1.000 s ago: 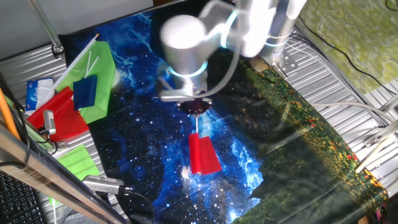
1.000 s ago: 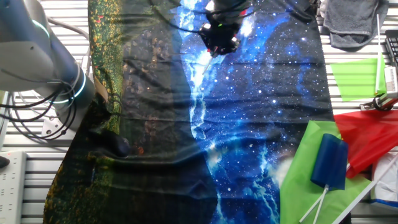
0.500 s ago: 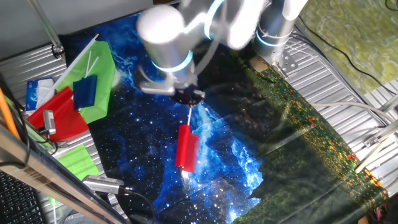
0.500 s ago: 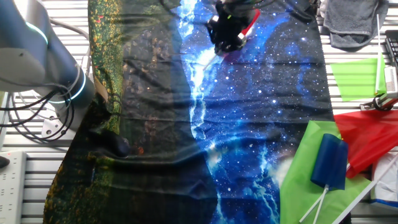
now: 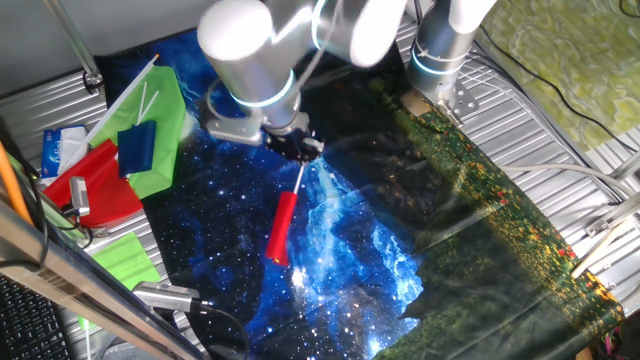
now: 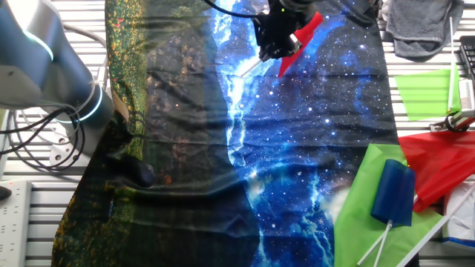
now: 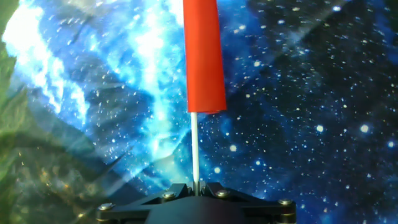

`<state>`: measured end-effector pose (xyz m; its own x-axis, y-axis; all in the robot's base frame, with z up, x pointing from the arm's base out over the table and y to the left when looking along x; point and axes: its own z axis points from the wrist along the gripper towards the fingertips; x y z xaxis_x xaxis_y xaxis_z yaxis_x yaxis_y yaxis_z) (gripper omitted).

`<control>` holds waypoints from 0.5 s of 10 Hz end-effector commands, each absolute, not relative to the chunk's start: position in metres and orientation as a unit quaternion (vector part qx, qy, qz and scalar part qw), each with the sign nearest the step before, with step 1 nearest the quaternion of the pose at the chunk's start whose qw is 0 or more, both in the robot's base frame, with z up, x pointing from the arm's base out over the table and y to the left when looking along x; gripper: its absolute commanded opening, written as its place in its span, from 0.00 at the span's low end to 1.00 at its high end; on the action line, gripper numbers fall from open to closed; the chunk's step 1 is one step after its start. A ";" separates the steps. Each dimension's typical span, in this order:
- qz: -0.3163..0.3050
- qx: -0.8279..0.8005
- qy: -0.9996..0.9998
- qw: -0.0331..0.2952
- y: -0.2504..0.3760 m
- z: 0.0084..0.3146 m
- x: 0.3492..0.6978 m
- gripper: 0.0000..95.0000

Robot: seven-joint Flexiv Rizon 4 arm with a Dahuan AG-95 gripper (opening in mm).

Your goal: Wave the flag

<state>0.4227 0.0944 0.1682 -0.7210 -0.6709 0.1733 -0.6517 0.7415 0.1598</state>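
Note:
The small red flag (image 5: 282, 227) on a thin white stick hangs in the air above the blue starry cloth (image 5: 250, 230). My gripper (image 5: 295, 146) is shut partway along the stick. In the other fixed view the flag (image 6: 299, 41) juts out to the right of my gripper (image 6: 276, 37) near the top edge. In the hand view the flag (image 7: 202, 53) points straight away from the gripper (image 7: 196, 188), seen edge-on, with the white stick pinched between the jaws.
At the left lie a lime-green flag (image 5: 160, 125), a blue flag (image 5: 137, 145) and a larger red flag (image 5: 100, 185). Another green flag (image 5: 128, 262) lies near the front left. The robot base (image 5: 440, 70) stands at the back.
My gripper has risen and turned with the flag. The flag has turned edge-on and now slants down to the left.

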 end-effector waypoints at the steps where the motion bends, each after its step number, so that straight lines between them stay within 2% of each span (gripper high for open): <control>1: -0.048 0.339 -0.932 0.118 0.074 0.197 0.424 0.00; 3: -0.052 0.327 -0.936 0.119 0.071 0.209 0.430 0.00; 5: -0.028 0.313 -0.941 0.127 0.062 0.223 0.432 0.00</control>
